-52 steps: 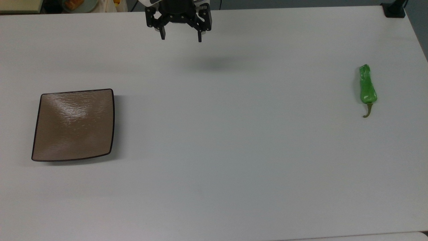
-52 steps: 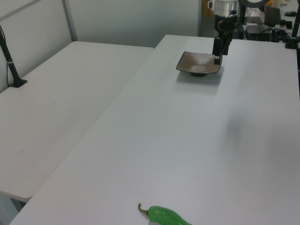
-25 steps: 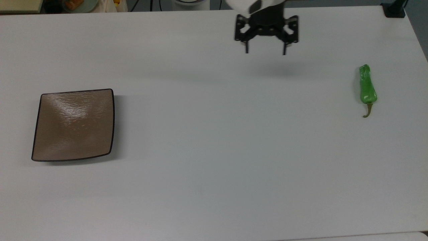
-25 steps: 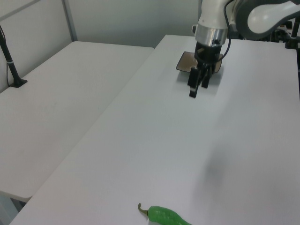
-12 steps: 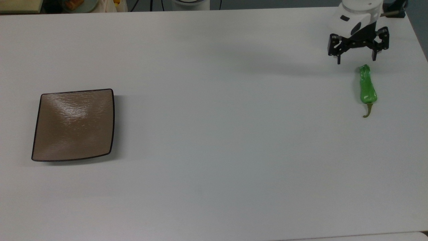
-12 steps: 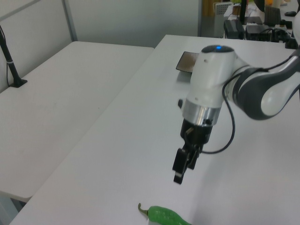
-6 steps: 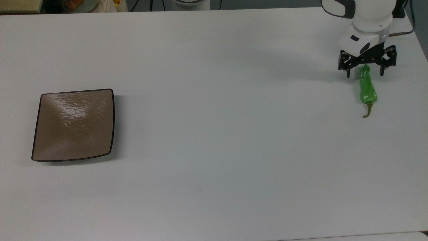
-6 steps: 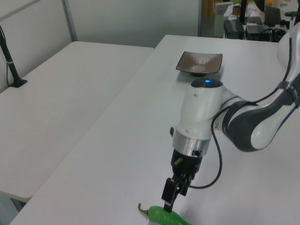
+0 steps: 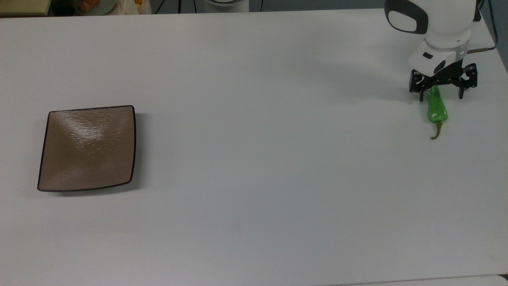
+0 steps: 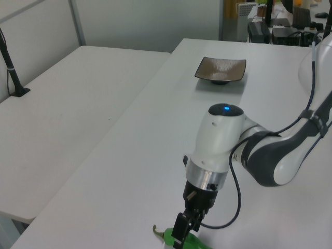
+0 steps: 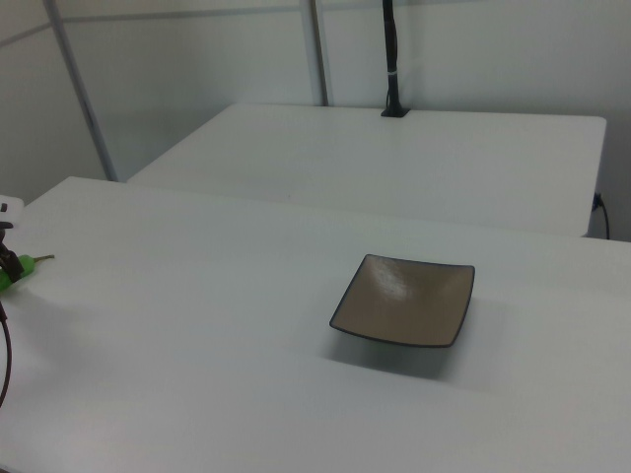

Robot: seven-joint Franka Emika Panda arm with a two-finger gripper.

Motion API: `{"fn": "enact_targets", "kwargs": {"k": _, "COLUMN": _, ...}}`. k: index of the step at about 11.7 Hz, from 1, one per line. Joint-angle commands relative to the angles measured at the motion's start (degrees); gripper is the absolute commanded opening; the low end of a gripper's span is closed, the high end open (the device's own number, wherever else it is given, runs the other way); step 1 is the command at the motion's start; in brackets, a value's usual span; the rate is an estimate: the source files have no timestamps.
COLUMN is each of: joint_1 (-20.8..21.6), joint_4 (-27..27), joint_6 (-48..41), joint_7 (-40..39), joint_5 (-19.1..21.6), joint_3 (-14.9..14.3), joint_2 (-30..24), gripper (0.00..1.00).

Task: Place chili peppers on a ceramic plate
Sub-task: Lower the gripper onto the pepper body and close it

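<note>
The green chili pepper (image 9: 437, 110) lies on the white table (image 9: 254, 167) near the top view's right edge, with its brown stem pointing toward the top view's bottom. My gripper (image 9: 441, 99) is open and hangs low over the pepper's blunt end, one black finger on each side, apart from it. In the left view the gripper (image 10: 181, 239) is at the bottom edge, right over the pepper (image 10: 194, 244). The square tan-brown ceramic plate (image 9: 88, 147) sits empty far off at the top view's left, and it is seen in the left view (image 10: 220, 69) and the right view (image 11: 405, 300).
The table's right edge in the top view runs close beside the pepper. A second white table (image 10: 72, 109) with a black post (image 10: 11, 67) stands at the left view's left. Clutter (image 9: 85, 5) sits beyond the far edge at the top view's upper left.
My gripper has crossed from the back middle of the table to the top view's right and come down over the pepper's end. Its fingers stay open. Pepper and plate have not moved.
</note>
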Motion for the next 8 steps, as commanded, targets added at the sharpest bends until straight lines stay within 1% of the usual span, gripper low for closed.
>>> {"fn": "enact_targets", "kwargs": {"k": 1, "joint_1": 1.4, "joint_4": 1.4, "joint_6": 2.8, "joint_7": 3.6, "joint_5": -3.1, "joint_3": -0.7, "joint_2": 2.0, "gripper": 1.0}}
{"fn": "enact_targets", "kwargs": {"k": 2, "joint_1": 1.4, "joint_4": 1.4, "joint_6": 2.9, "joint_7": 3.8, "joint_5": -3.4, "joint_3": -0.7, "joint_2": 2.4, "gripper": 0.91}}
{"fn": "enact_targets", "kwargs": {"k": 3, "joint_1": 1.4, "joint_4": 1.4, "joint_6": 3.2, "joint_7": 3.8, "joint_5": -3.4, "joint_3": -0.7, "joint_2": 2.5, "gripper": 0.73}}
{"fn": "enact_targets", "kwargs": {"k": 4, "joint_1": 1.4, "joint_4": 1.3, "joint_6": 3.7, "joint_7": 3.8, "joint_5": -3.5, "joint_3": -0.7, "joint_2": 2.6, "gripper": 0.44}}
{"fn": "enact_targets", "kwargs": {"k": 5, "joint_1": 1.3, "joint_4": 1.3, "joint_6": 3.7, "joint_7": 3.8, "joint_5": -3.4, "joint_3": -0.7, "joint_2": 2.6, "gripper": 0.33}}
{"fn": "enact_targets", "kwargs": {"k": 7, "joint_1": 1.3, "joint_4": 1.3, "joint_6": 3.7, "joint_7": 3.8, "joint_5": -3.5, "joint_3": -0.7, "joint_2": 2.5, "gripper": 0.24}}
{"fn": "enact_targets", "kwargs": {"k": 8, "joint_1": 1.0, "joint_4": 1.3, "joint_6": 3.6, "joint_7": 3.6, "joint_5": -3.5, "joint_3": -0.7, "joint_2": 2.4, "gripper": 0.23}}
